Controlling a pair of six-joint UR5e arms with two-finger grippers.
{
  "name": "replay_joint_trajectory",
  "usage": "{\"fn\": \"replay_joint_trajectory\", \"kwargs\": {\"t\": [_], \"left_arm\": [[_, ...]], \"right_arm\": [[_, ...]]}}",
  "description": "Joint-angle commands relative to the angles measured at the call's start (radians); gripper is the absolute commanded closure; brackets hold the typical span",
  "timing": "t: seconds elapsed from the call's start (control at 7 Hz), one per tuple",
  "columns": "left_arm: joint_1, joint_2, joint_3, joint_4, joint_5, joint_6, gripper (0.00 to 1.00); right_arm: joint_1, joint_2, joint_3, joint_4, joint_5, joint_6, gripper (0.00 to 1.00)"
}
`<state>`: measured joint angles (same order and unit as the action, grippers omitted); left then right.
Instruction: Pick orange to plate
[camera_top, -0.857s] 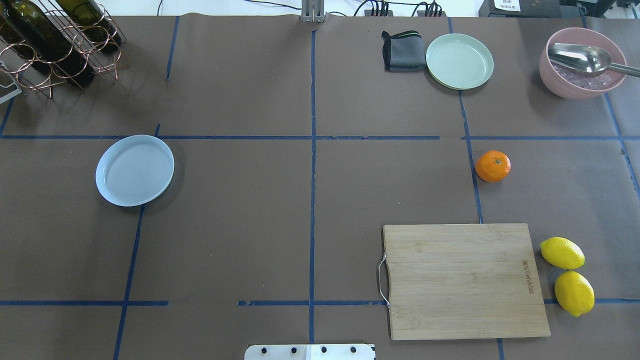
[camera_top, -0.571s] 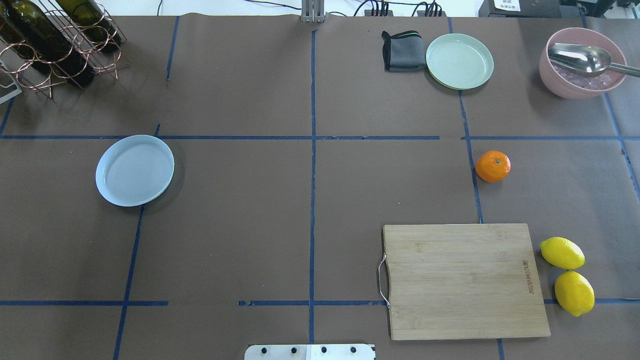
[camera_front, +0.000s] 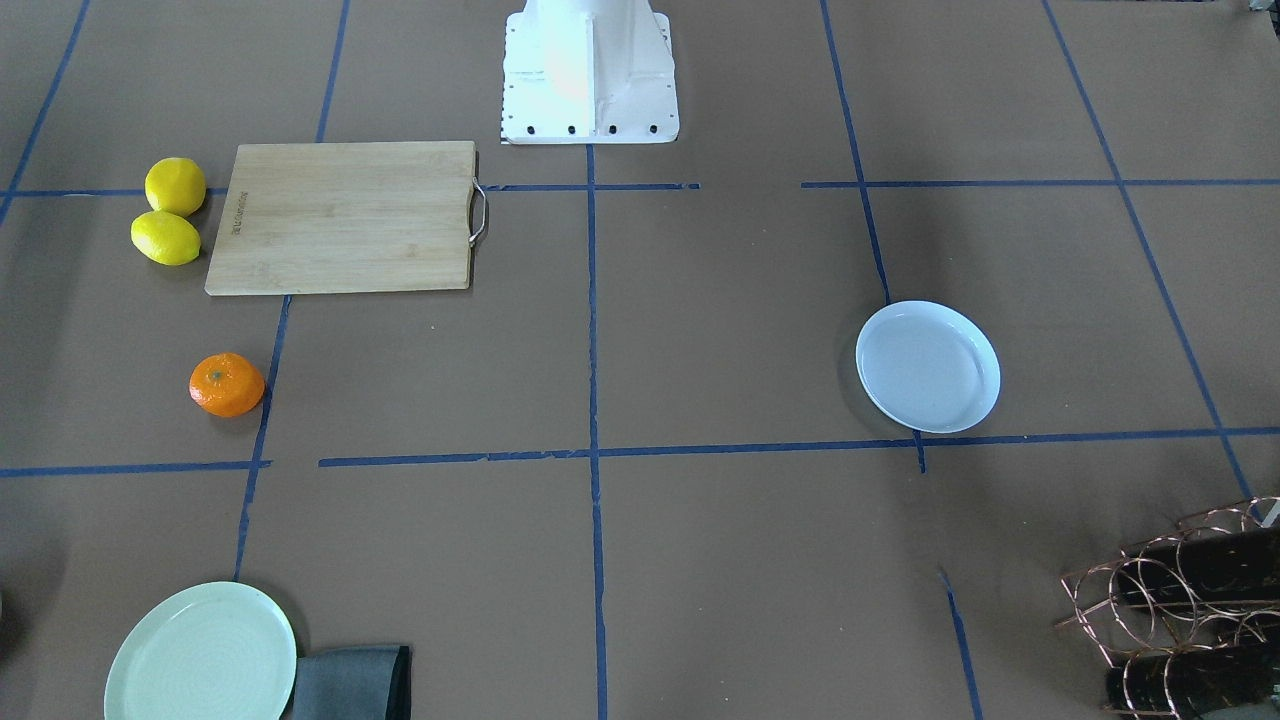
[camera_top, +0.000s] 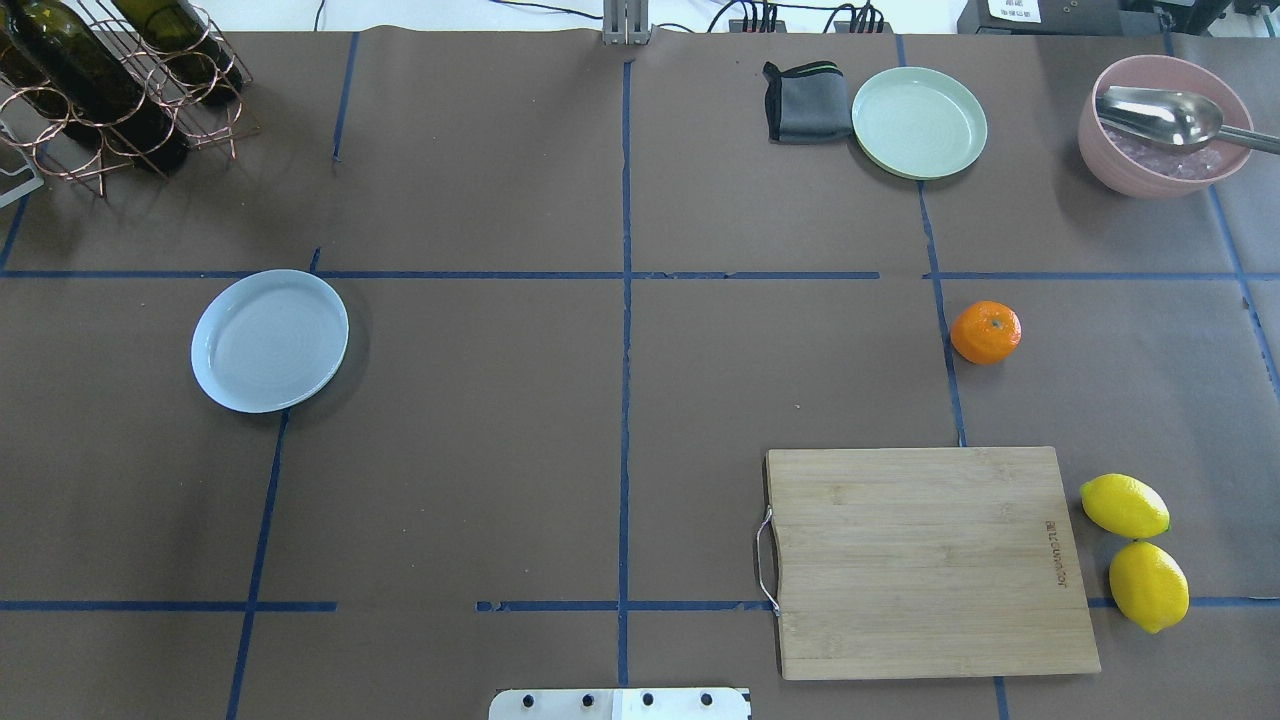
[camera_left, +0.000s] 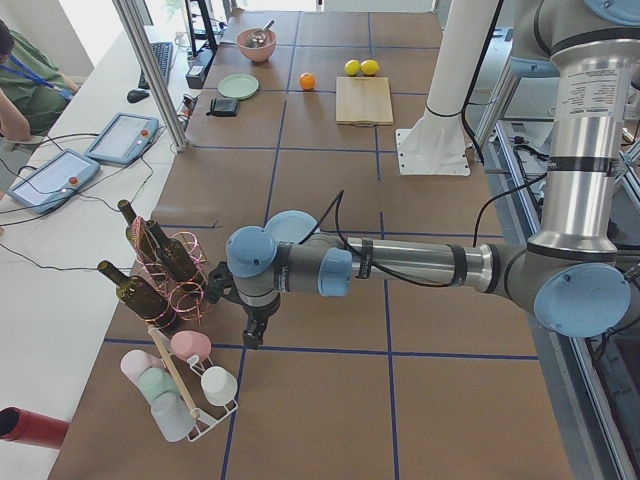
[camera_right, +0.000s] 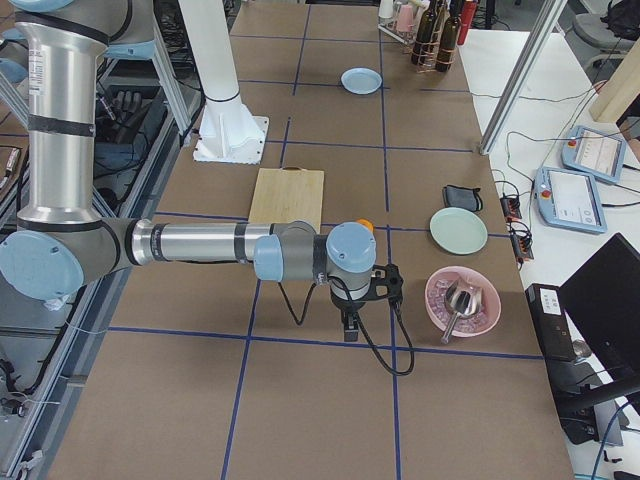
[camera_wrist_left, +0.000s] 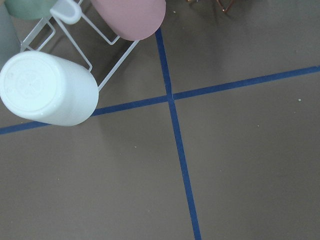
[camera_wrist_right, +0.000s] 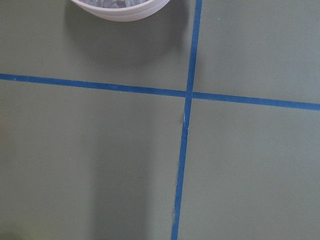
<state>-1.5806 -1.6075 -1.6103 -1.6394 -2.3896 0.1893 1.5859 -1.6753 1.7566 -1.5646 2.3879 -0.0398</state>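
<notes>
the orange (camera_top: 985, 332) is seen resting on the table (camera_top: 500, 450) near the cutting board (camera_top: 925, 560), well apart from the plate (camera_top: 269, 340). the left gripper (camera_left: 252, 336) and the right gripper (camera_right: 349, 326) are both open.

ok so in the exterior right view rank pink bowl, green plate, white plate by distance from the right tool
1. pink bowl, right beside the right tool, operators' side
2. pale green plate, a little beyond the bowl
3. white plate, far end, by the bottle rack
</notes>
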Motion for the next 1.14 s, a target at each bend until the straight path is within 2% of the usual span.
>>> {"fn": "replay_joint_trajectory", "kwargs": {"t": [0.0, 0.29, 0.43, 0.57, 0.71, 1.0], "left_arm": [[0.022, -0.028, -0.013, -0.043, -0.006, 0.001, 0.0], [0.066, -0.029, -0.011, -0.043, -0.01, 0.001, 0.0], [0.1, -0.031, -0.007, -0.048, -0.01, -0.089, 0.0], [0.176, -0.025, -0.017, -0.142, -0.002, -0.282, 0.0], [0.245, -0.016, -0.011, -0.289, 0.006, -0.498, 0.0], [0.344, 0.012, -0.007, -0.449, 0.027, -0.734, 0.0]], "right_arm": [[-0.001, 0.038, 0.004, -0.002, 0.007, 0.005, 0.0], [-0.001, 0.092, -0.024, -0.003, 0.008, 0.008, 0.0], [-0.004, 0.098, -0.054, 0.001, 0.029, 0.005, 0.0], [-0.004, 0.085, -0.058, 0.049, 0.062, 0.008, 0.0], [-0.009, 0.086, -0.059, 0.06, 0.066, 0.03, 0.0], [-0.014, 0.088, -0.052, 0.075, 0.068, 0.035, 0.0]]}}
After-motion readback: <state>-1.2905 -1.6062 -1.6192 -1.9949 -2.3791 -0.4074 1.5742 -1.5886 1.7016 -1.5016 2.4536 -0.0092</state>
